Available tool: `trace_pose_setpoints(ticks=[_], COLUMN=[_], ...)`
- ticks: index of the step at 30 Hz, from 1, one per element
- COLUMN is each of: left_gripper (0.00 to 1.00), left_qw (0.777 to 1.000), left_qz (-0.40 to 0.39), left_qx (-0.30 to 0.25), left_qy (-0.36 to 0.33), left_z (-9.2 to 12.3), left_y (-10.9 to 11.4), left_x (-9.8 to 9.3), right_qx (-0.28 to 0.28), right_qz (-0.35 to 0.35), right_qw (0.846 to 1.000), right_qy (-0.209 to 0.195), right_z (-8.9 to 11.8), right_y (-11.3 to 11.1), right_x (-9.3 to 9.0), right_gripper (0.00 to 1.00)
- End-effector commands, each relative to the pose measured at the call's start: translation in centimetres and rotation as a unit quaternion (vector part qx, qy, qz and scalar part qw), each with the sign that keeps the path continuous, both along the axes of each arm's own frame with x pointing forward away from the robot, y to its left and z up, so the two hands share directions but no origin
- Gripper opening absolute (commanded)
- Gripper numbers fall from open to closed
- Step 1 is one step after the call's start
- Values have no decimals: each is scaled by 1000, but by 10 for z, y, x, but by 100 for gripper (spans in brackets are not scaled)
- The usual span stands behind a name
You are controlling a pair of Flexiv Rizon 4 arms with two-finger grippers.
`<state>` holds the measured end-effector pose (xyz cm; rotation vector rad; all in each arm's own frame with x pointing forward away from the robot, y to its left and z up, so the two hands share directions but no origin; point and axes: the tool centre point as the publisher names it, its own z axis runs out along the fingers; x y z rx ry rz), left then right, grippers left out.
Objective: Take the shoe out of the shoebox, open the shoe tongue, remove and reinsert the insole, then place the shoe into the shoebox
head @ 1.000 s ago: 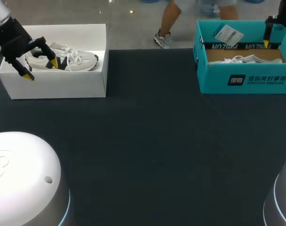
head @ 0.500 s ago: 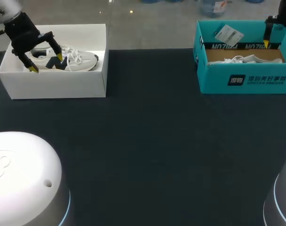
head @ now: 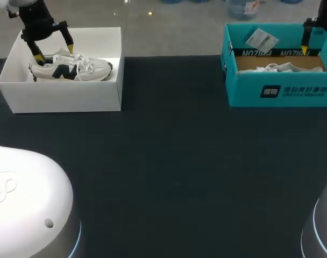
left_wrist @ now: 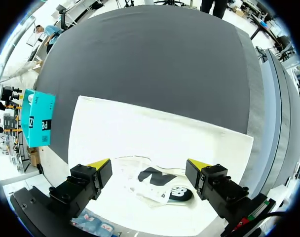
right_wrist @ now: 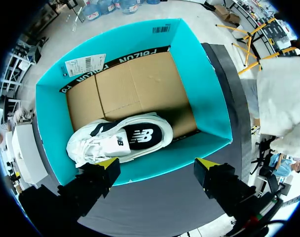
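Note:
A white shoebox (head: 66,97) stands at the table's far left and holds a white sneaker (head: 72,68) with a navy side mark, lying on its sole. My left gripper (head: 55,52) hangs open above the sneaker's heel end, not touching it. In the left wrist view the sneaker (left_wrist: 160,182) lies below and between the spread fingers of the left gripper (left_wrist: 150,165). At the far right a teal shoebox (head: 282,88) holds another white sneaker (right_wrist: 120,138) on a cardboard floor. My right gripper (right_wrist: 158,163) hovers open over that box's near wall, holding nothing.
Dark cloth covers the table (head: 174,172) between the two boxes. A white paper tag (head: 259,38) lies on the teal box's back wall. The bases of my arms stand at the near left (head: 29,209) and near right corners.
My left gripper has moved from the white box's front left wall toward the back, and now hangs over the sneaker's heel. The right arm has not moved.

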<state>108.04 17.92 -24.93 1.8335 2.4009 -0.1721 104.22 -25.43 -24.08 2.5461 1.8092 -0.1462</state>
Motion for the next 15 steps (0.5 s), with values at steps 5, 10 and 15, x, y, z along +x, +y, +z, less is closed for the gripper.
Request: trace_pose_setpoints(ticks=[5, 10, 15], left_gripper=[100, 100, 100], left_qw=[999, 998, 997], left_qz=[0, -4, -27], left_qx=[1, 12, 38], left_qy=[52, 56, 55], left_z=[-17, -25, -29], left_y=[47, 67, 78], left_x=[81, 92, 98], right_qx=[0, 0, 0], right_qz=[0, 0, 0], right_qw=[1000, 1000, 1000], right_qy=[-1, -1, -1], right_z=[0, 0, 0], right_y=[0, 0, 0], right_x=[-1, -1, -1], right_gripper=[100, 100, 100])
